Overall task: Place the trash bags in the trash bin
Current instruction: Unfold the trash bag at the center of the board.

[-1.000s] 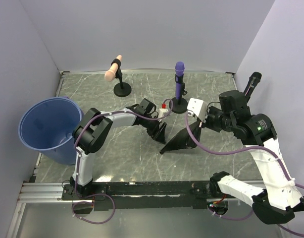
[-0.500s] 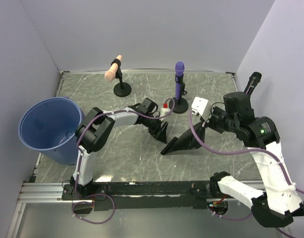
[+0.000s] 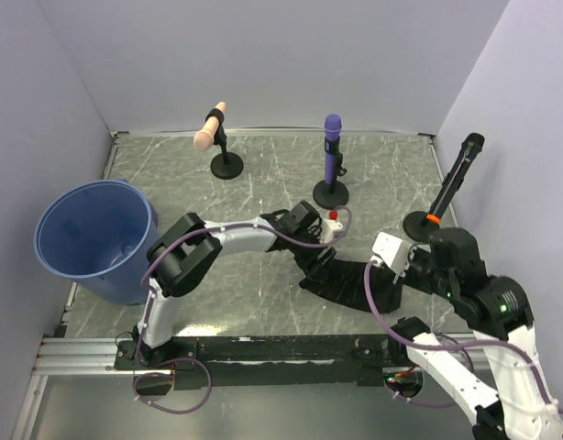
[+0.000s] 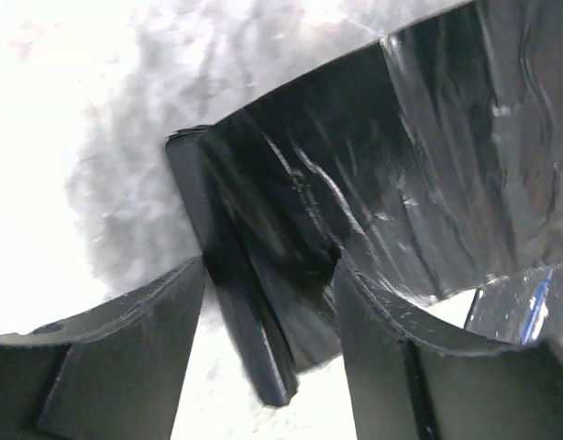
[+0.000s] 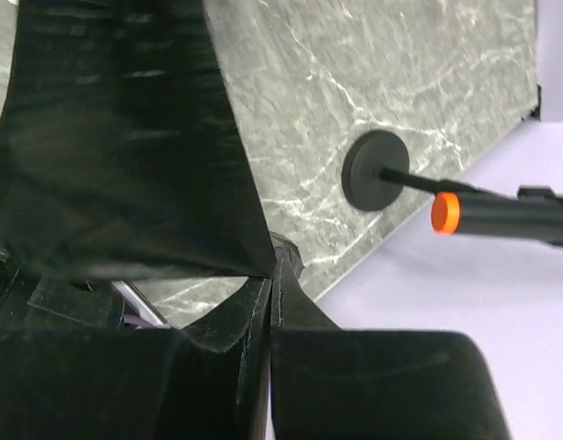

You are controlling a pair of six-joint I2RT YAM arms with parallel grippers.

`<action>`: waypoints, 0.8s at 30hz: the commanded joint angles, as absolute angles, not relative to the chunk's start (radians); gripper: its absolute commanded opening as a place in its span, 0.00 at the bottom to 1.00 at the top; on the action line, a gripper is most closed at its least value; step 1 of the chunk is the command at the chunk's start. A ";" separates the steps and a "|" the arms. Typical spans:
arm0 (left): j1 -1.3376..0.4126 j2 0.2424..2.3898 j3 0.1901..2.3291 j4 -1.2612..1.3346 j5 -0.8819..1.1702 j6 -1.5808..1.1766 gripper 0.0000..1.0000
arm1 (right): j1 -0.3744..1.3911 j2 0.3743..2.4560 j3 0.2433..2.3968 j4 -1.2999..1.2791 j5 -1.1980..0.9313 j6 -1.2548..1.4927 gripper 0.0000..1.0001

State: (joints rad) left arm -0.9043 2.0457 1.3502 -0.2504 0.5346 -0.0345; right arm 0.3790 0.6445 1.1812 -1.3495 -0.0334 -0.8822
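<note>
Close the open left fingers (image 4: 126, 357) squarely on the folded edge of the trash bag (image 3: 350, 282), flat on the bench (image 3: 263, 174). With right fingers (image 5: 373, 376) pinched shut on its other end, lift evenly toward the bin (image 3: 71, 229), well apart at left.

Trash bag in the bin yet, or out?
Out. The black trash bag stretches across the middle of the table, well apart from the blue trash bin at the left edge.

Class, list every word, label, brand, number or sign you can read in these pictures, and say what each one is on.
None can be read.
The trash bin and the trash bag show no lettering.
A blue streak low in the left wrist view is too blurred to read.
</note>
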 commanded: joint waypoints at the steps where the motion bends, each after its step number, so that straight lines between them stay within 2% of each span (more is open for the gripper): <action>1: -0.963 2.146 1.296 -0.391 0.368 -0.071 0.64 | 0.373 0.580 1.180 -1.572 0.055 -0.845 0.00; 9: -0.966 2.203 1.321 -0.405 0.394 -0.058 0.34 | 0.373 0.563 1.105 -1.514 0.049 -0.812 0.00; 13: -0.965 2.194 1.302 -0.394 0.384 -0.052 0.01 | 0.373 0.594 1.083 -1.454 0.025 -0.822 0.00; 20: -0.855 2.070 1.250 -0.379 0.345 -0.083 0.01 | 0.373 0.663 1.022 -1.342 -0.055 -0.917 0.00; 24: -0.707 1.924 1.200 -0.333 0.492 -0.121 0.01 | 0.373 0.727 0.971 -1.255 -0.104 -0.919 0.00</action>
